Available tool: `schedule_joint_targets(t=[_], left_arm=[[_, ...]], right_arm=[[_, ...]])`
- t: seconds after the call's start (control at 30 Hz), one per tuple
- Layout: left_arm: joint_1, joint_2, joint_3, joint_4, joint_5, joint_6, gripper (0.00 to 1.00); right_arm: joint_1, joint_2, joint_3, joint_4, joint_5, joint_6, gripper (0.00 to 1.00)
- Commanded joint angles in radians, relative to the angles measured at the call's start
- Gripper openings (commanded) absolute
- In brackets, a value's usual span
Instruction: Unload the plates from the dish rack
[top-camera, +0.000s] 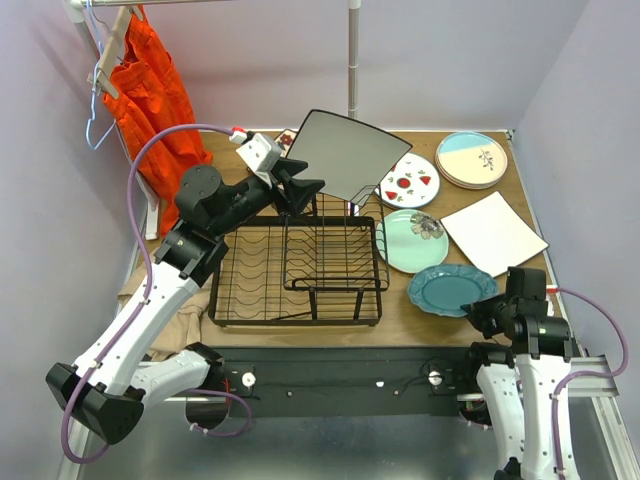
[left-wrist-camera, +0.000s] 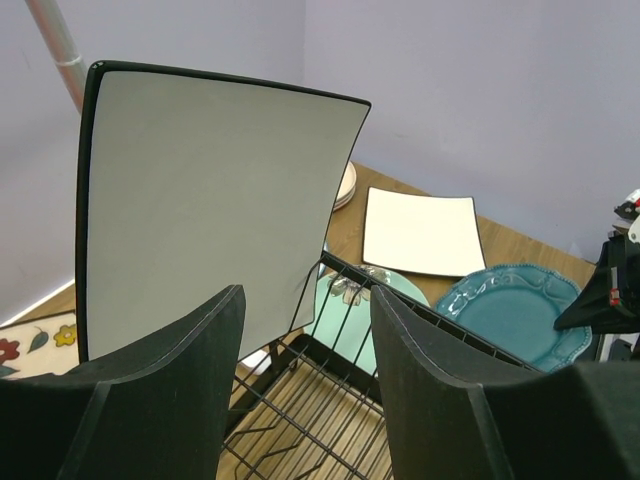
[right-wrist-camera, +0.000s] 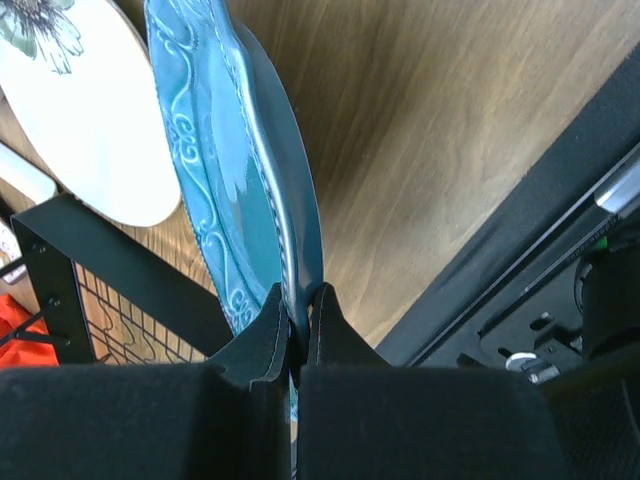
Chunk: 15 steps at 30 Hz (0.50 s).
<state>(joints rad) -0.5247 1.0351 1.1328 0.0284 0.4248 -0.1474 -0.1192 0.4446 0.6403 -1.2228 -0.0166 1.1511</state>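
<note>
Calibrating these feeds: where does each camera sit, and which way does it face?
Top external: above and behind the robot, looking down; left arm, right arm, dish rack show.
Left wrist: on the left arm, facing the upright square plate past the open left gripper.
Right wrist: on the right arm, facing the teal plate, right gripper shut on its rim.
All three share the teal plate.

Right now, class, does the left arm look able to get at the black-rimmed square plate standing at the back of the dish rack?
Probably yes: the left gripper is open right at the square plate, whose lower corner shows inside its gap, and nothing stands between them.
</note>
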Motion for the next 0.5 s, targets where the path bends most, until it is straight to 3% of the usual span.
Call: schedule_joint_targets(t=[0.0,0.47], left_arm=[[0.005,0.003,0.001,0.025,0.022,-0.015,0.62],[0.011,0.006,-0.002,0.03,0.029,-0.017,0.62]], right_arm=[[0.0,-0.017,0.076,-0.035,-0.034,0.001,0.01],[-0.002,-0.029,0.076,-0.047,-0.051,-0.008,0.01]])
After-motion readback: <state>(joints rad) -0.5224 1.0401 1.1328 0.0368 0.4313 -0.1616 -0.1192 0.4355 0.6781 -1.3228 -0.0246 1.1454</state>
